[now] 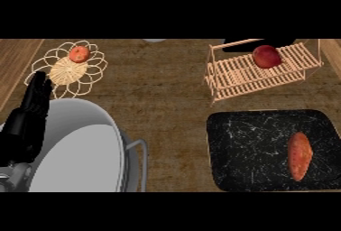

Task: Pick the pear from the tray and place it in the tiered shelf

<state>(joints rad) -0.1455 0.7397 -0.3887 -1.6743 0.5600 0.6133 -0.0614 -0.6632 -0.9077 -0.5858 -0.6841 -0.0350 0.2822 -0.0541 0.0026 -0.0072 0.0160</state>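
Observation:
A reddish, rounded pear (265, 56) lies on the top tier of the wooden slatted shelf (240, 81) at the upper right, with no hand touching it. The black marbled tray (240, 153) sits at the lower right and holds only a long orange sweet potato (299, 155). My left hand (32, 106) shows at the left edge, open with its fingers pointing up, far from both tray and shelf. A large grey pot (73, 149) fills the lower left corner. My right hand does not show.
A pale wire basket (70, 70) with a woven centre stands at the upper left, and a small orange-red fruit (79, 54) lies in it. Bare wooden counter (160, 90) runs between the basket, shelf and tray.

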